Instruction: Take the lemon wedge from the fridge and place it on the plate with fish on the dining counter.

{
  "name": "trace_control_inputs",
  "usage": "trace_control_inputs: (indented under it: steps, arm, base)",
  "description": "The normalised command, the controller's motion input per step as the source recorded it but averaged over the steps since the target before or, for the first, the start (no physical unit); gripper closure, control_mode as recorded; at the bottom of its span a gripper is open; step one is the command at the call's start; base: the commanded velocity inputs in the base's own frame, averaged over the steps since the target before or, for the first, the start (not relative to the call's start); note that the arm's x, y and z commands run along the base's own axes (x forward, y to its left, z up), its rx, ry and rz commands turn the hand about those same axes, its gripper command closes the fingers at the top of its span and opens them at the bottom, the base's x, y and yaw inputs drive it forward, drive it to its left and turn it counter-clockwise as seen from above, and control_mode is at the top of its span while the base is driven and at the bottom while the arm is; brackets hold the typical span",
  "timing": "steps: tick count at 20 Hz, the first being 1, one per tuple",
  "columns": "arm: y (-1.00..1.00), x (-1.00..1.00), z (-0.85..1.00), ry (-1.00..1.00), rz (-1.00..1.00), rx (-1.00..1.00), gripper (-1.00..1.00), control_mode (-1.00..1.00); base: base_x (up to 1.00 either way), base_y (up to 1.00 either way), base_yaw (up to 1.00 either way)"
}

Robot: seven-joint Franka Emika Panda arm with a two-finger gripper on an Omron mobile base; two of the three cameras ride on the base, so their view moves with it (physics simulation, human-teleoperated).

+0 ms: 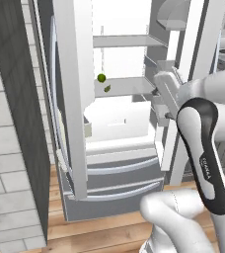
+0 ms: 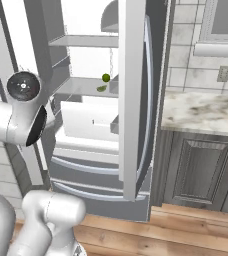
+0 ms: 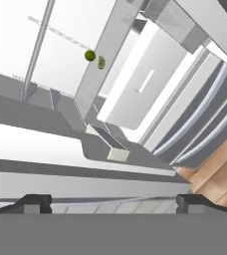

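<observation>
Fridge (image 1: pixel 75 99): both doors swung wide, white interior lit. Lemon wedge (image 1: pixel 107 88): on the middle shelf (image 1: pixel 127 85), near its front edge, around the middle of the shelf's width; a small round green fruit (image 1: pixel 101 77) just beside it. My jaws (image 3: pixel 113 201): spread wide apart, empty, well short of that shelf.

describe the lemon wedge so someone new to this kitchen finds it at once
Look inside the open fridge, at the grey middle shelf above the white drawer. Around the middle of that shelf's width lie two small green things: the lemon wedge is the lower, paler, flatter sliver, beside a darker round green ball.
</observation>
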Motion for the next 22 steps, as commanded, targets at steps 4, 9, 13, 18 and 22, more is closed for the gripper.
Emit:
trace_control_inputs:
  steps: [4,9,13,18,22]
  arm:
    - [0.60,0.33,-0.03,0.03,0.05,0.00,-1.00,-1.00]
    - [0.41,0.47,-0.05,0.00,0.11,0.01,-1.00,-1.00]
    - [0.00,0.58,0.00,0.00,0.16,0.08,-1.00,-1.00]
    - [-0.05,0.65,-0.01,0.00,0.06,0.01,-1.00,-1.00]
    - [0.20,0.86,-0.13,0.02,0.03,0.00,-1.00,-1.00]
  base:
    - [0.00,0.00,0.00]
    - [0.00,0.00,0.00]
    - [0.00,0.00,0.00]
    - [0.00,0.00,0.00]
    - [0.00,0.00,0.00]
